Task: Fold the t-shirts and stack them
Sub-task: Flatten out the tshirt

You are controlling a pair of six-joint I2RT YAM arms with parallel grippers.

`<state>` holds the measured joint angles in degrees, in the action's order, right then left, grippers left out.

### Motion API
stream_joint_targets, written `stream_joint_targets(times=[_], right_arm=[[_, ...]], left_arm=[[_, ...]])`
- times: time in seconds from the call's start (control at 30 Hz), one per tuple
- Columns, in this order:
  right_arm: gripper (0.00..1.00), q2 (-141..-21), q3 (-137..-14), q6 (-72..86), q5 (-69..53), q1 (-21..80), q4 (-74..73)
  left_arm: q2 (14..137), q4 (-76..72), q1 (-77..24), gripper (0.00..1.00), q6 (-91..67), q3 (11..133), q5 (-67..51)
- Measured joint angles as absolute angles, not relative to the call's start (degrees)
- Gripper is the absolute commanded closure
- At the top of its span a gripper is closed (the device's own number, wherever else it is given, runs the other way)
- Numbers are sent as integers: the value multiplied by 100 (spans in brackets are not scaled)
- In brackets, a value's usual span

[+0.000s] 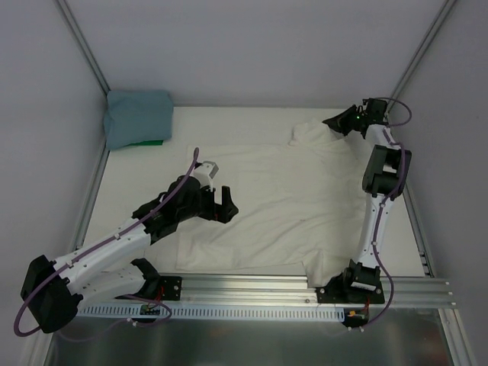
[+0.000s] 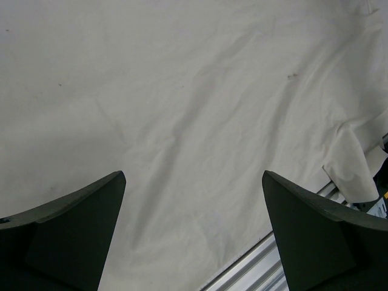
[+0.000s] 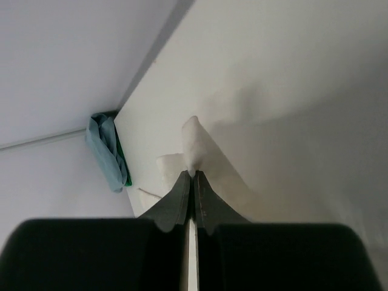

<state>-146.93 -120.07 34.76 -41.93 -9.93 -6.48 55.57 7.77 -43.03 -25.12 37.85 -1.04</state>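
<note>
The left arm (image 1: pixel 114 248) stretches low from its base at the near edge of the table (image 1: pixel 229 122), running diagonally toward the middle. Its black wrist tips the left gripper (image 1: pixel 226 207) downward, jaws spread wide with nothing between them. The right arm (image 1: pixel 377 221) reaches from its base at the near edge along the right edge, bends at the elbow, and carries the right gripper (image 1: pixel 333 122) to the far right corner. There its fingers (image 3: pixel 182 200) are pressed together, pinching a fold of the cream t-shirt (image 3: pixel 194 142).
</note>
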Motion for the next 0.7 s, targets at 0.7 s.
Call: stream_joint_targets(times=[0.7], right_arm=[[100, -13911, -11367, 3232, -4311, -1278, -578]], left_arm=[[7341, 469, -3363, 1, -2921, 4484, 1942]])
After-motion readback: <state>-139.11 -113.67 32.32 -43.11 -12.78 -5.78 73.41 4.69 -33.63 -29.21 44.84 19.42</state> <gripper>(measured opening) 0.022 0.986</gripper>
